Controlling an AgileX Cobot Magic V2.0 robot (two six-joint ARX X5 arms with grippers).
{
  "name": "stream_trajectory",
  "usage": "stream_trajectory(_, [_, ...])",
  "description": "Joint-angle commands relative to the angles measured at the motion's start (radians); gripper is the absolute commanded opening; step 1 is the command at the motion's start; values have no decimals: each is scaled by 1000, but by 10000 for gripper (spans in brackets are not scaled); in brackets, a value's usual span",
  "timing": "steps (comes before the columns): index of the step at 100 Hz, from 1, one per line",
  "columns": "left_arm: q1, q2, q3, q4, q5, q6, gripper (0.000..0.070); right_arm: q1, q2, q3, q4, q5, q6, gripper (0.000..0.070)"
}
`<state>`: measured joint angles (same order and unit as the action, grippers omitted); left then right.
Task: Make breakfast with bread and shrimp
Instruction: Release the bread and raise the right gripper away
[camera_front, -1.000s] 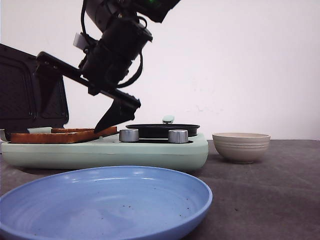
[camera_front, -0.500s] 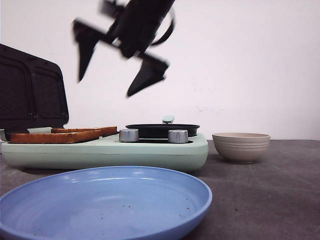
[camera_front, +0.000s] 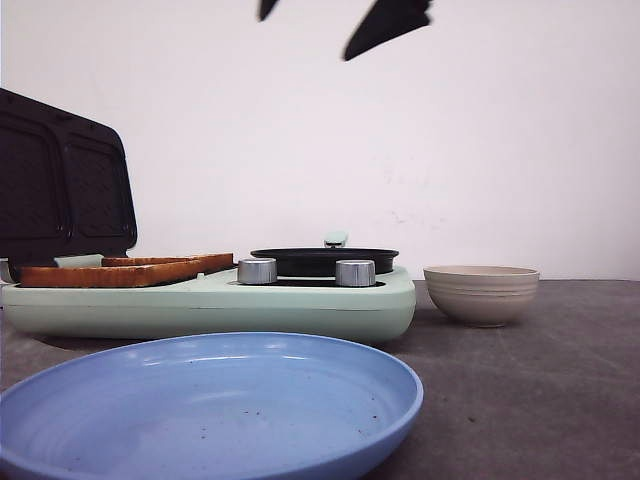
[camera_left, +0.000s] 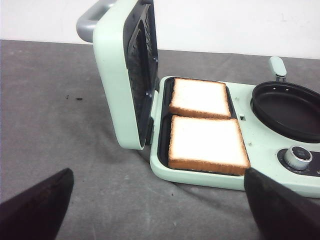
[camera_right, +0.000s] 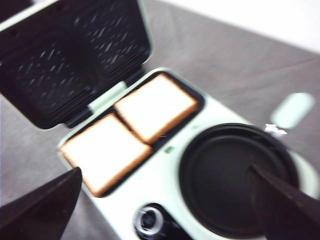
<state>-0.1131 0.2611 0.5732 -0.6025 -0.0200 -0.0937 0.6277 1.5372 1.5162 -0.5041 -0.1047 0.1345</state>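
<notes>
Two slices of bread (camera_left: 207, 142) (camera_left: 200, 97) lie flat side by side in the open tray of the mint-green breakfast maker (camera_front: 300, 305); they also show in the right wrist view as bread (camera_right: 155, 106) and from the front as a brown crust edge (camera_front: 120, 272). My right gripper (camera_front: 325, 15) hangs high above the maker, open and empty, only its fingertips (camera_front: 385, 25) in the front view. The left gripper (camera_left: 157, 210) is open over the grey table beside the maker, holding nothing. No shrimp is in view.
The maker's black-ribbed lid (camera_front: 60, 180) stands upright at the left. Its round black pan (camera_front: 323, 260) and two metal knobs (camera_front: 258, 270) sit at its right. A blue plate (camera_front: 200, 400) lies in front, a beige bowl (camera_front: 482, 293) to the right, its inside hidden.
The right gripper has risen from just over the bread to the top edge of the front view, staying open. The bread has not moved.
</notes>
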Motion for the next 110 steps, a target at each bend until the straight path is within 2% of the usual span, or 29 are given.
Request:
stream_trajectory(1, [2, 0, 5, 13, 4, -5, 635, -14, -45, -88, 43, 1, -13, 611])
stream_trajectory(9, [2, 0, 5, 13, 4, -5, 635, -39, -143, -233, 111, 0, -13, 599])
stream_trajectory(28, [2, 0, 5, 14, 5, -5, 635, -77, -371, -512, 174, 0, -2, 599])
stream_trajectory(54, [2, 0, 5, 13, 5, -6, 635, -101, -696, -828, 208, 37, 91, 588])
stream_trajectory(85, [2, 0, 5, 12, 4, -6, 636, -101, -998, -1077, 166, 106, 219, 584])
stream_trajectory(110, [2, 0, 5, 11, 4, -6, 635, -101, -1104, -1135, 55, 138, 233, 583])
